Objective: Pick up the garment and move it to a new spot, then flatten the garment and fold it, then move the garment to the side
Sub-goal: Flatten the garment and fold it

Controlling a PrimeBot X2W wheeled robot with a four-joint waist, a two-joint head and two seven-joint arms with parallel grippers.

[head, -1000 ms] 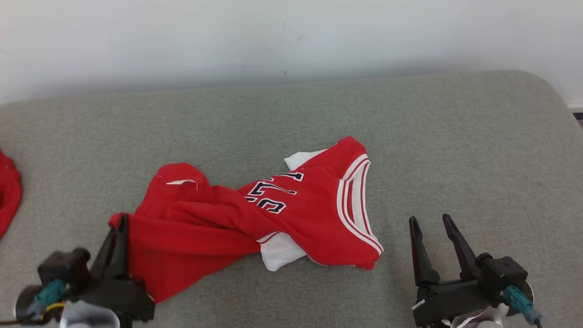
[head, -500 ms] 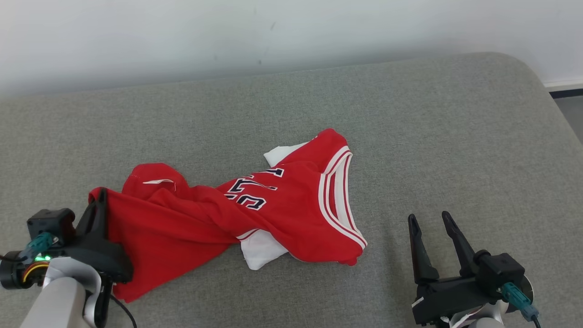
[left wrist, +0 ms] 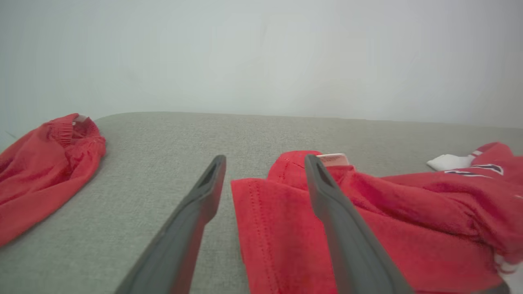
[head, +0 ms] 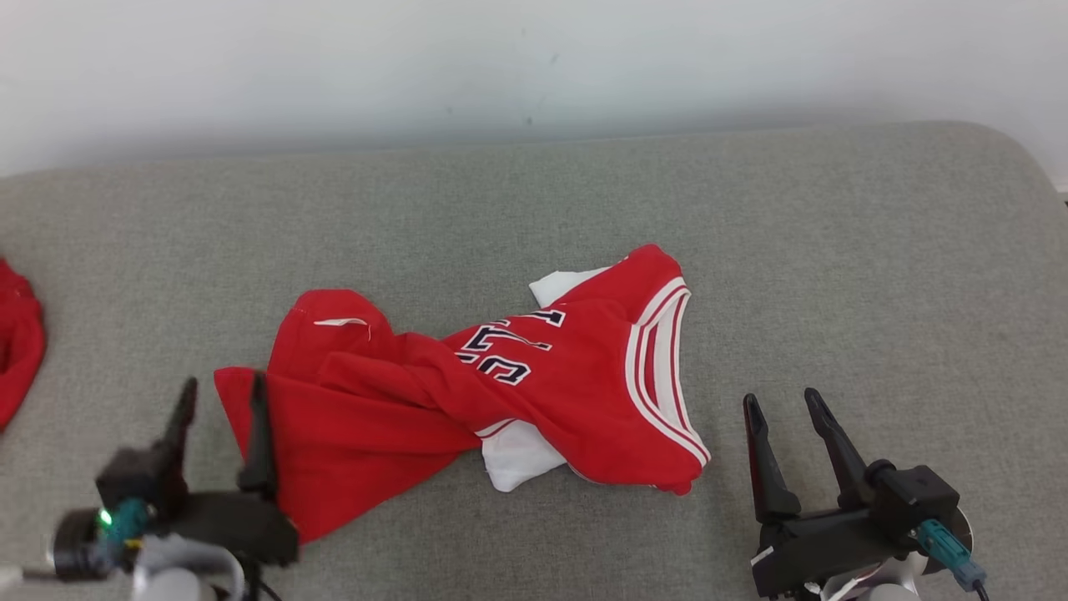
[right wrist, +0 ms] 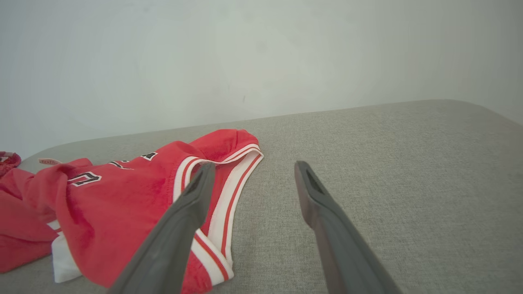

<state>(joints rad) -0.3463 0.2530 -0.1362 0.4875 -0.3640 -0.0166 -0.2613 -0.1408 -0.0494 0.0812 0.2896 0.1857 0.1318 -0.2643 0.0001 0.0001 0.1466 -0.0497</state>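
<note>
garment: crumpled red jersey [head: 392,409] with white-striped trim and dark lettering, lying mid-way across the grey fabric-covered padded surface [head: 834,250] | left end effector [head: 224,388]: jaws spread wide, straddling the jersey's near-left corner, gripping nothing | right end effector [head: 782,399]: wide, empty, just right of jersey | second red cloth [head: 17,351]: far left edge

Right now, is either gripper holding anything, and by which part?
Nothing is held. Left gripper open, jersey corner between its fingers; right gripper open beside the jersey.

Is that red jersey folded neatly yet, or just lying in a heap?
Crumpled, not folded: the red fabric basketball jersey lies twisted and bunched on the grey cushion.
</note>
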